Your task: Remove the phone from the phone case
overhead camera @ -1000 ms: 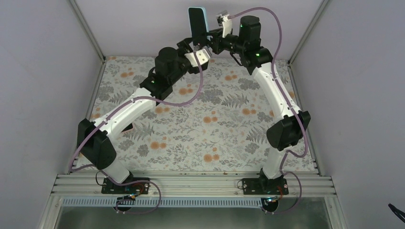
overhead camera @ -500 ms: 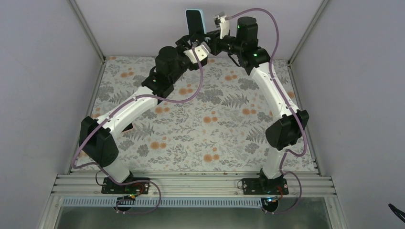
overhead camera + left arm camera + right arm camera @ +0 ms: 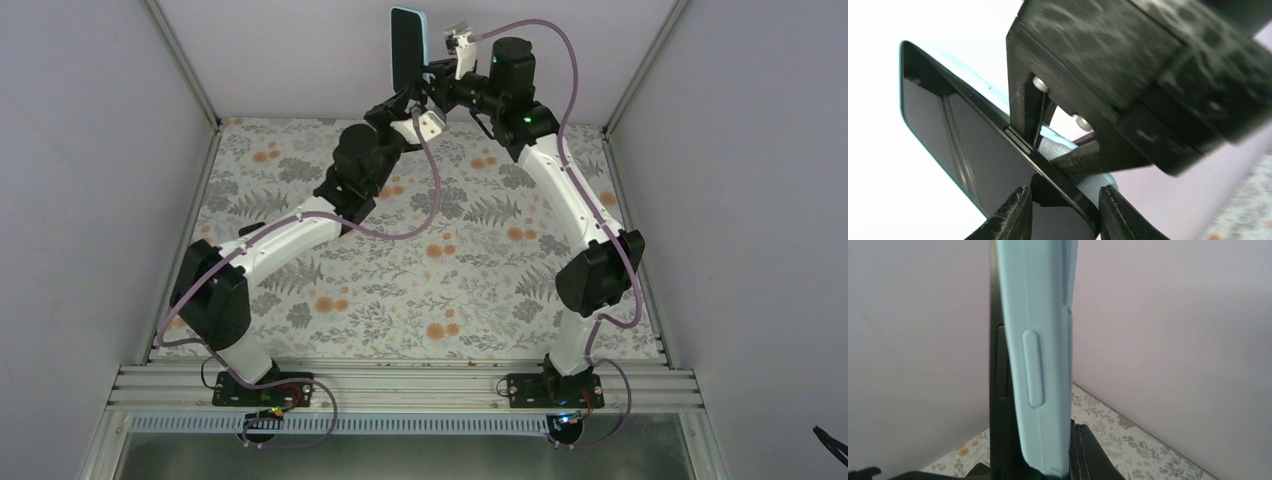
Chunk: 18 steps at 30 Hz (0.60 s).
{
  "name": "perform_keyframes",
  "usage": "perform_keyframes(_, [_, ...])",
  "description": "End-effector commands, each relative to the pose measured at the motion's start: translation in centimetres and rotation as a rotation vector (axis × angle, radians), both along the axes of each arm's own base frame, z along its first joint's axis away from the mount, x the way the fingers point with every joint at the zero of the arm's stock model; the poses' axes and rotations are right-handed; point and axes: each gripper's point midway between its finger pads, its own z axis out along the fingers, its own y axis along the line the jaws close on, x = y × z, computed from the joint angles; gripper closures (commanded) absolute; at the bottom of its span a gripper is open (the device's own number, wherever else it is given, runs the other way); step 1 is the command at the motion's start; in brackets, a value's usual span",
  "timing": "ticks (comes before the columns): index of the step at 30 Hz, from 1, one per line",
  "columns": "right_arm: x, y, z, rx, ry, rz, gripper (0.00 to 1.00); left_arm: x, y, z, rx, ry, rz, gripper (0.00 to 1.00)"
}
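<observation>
The black phone (image 3: 404, 48) sits partly out of its light blue phone case (image 3: 422, 35) and stands upright, high above the far edge of the table. My right gripper (image 3: 430, 74) is shut on its lower part, both fingers pinching the case behind the phone's rim. In the right wrist view the case (image 3: 1043, 340) shows edge-on, with the phone's black rim (image 3: 998, 370) left of it. My left gripper (image 3: 1063, 216) straddles the phone's bottom corner just below the right gripper (image 3: 1108, 75). One finger is before the screen (image 3: 963, 145), the other against the case corner (image 3: 1100, 186). Whether both press is unclear.
A floral mat (image 3: 420, 260) covers the table below both raised arms. Pale walls stand close on three sides, the back wall (image 3: 300, 50) right behind the phone. A metal rail (image 3: 400, 385) runs along the near edge.
My left arm has stayed at the phone, and its jaws have narrowed from wide open around the bottom corner. The right gripper has held the phone nearly still.
</observation>
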Motion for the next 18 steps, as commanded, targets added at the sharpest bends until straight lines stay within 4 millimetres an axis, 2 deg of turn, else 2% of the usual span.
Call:
perform_keyframes(1, [-4.0,-0.6,2.7,0.015,-0.022,0.065,0.97,-1.7,11.6,7.1,-0.153,-0.434,0.507,0.67])
perform_keyframes(2, [-4.2,-0.7,2.5,0.010,-0.019,0.070,0.97,-2.6,12.3,7.3,-0.143,-0.509,0.544,0.66])
perform_keyframes(4, [-4.6,-0.5,1.7,-0.002,-0.002,0.095,0.97,-3.6,13.4,7.7,-0.141,-0.612,0.606,0.57])
perform_keyframes(9, [-5.5,0.6,-1.8,-0.082,0.070,0.186,0.97,-2.8,13.7,8.0,-0.155,-0.661,0.648,0.56])
perform_keyframes(14, [-7.4,0.8,-3.8,-0.121,0.102,0.268,0.97,-2.2,13.6,8.5,-0.168,-0.709,0.687,0.61])
perform_keyframes(18, [-8.6,0.7,-4.7,-0.146,0.114,0.316,0.97,-2.1,14.1,9.3,-0.189,-0.730,0.705,0.73])
